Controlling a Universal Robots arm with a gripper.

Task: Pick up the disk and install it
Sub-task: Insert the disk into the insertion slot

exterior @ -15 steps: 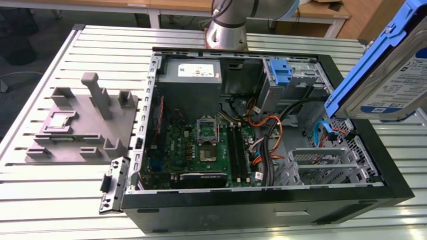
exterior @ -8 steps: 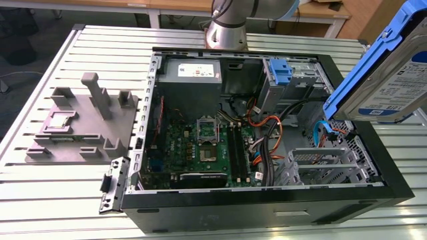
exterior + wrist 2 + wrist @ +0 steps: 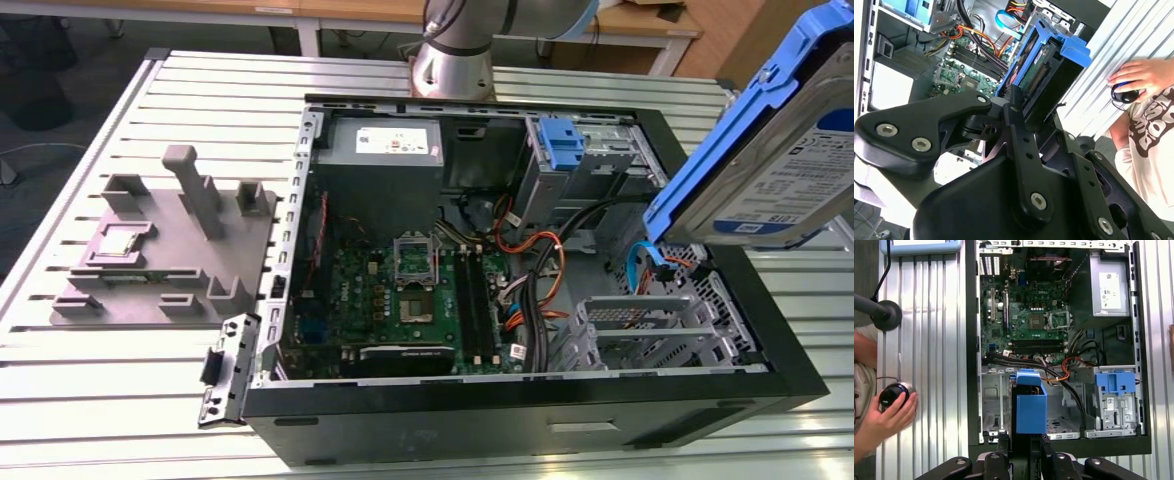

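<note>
The disk, a silver hard drive with a white-and-blue label in a bright blue bracket, hangs tilted in the air above the open computer case, at the exterior view's right. Both wrist views show my gripper shut on one end of the disk. In the first wrist view the disk sits over the empty metal drive cage, which also shows in the exterior view as a silver drive cage at the case's near right corner.
Inside the case are the motherboard, a grey power supply, a fixed blue-handled drive bay and loose orange and blue cables. A grey fixture stands on the slatted table. A person's hand rests on a black knob beside the case.
</note>
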